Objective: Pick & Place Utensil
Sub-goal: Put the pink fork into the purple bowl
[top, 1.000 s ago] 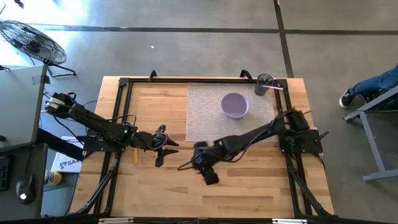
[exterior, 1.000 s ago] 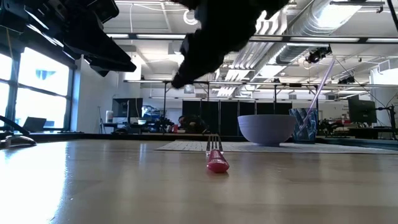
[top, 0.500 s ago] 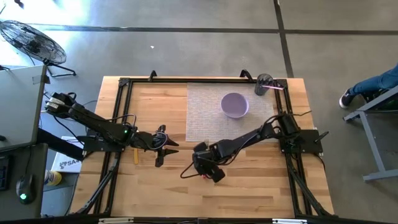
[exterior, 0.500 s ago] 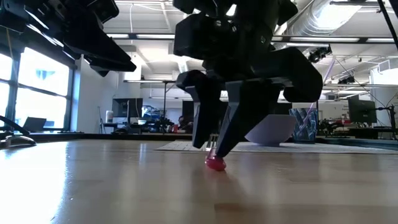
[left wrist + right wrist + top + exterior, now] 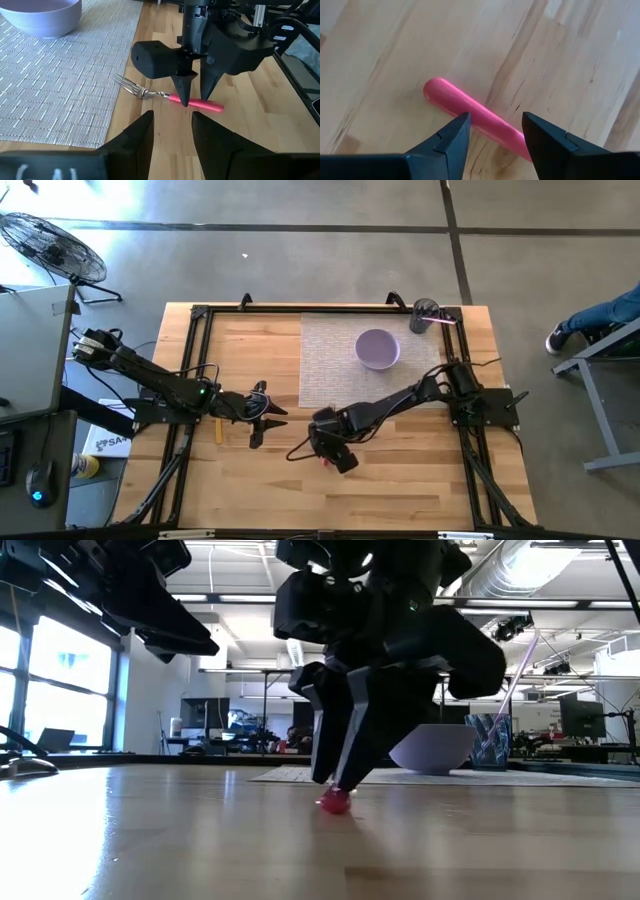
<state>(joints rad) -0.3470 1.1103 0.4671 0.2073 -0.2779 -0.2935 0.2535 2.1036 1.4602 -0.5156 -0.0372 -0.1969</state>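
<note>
**Fork straddled by your right tool**

From above, your right tool [image 5: 334, 456] reaches down to the desk [image 5: 400, 490] just in front of the woven mat [image 5: 330, 360]; your left tool [image 5: 268, 419] waits nearby, fingers apart.

At desk level, the right tool's tips meet the pink-handled fork [image 5: 335, 802] lying on the wood, the lilac bowl [image 5: 435, 748] behind it.

Your left wrist view shows the fork's tines [image 5: 127, 85] beside the mat's edge.

Your right wrist view shows both fingers [image 5: 452, 137] spread across the handle, not yet closed.
</note>
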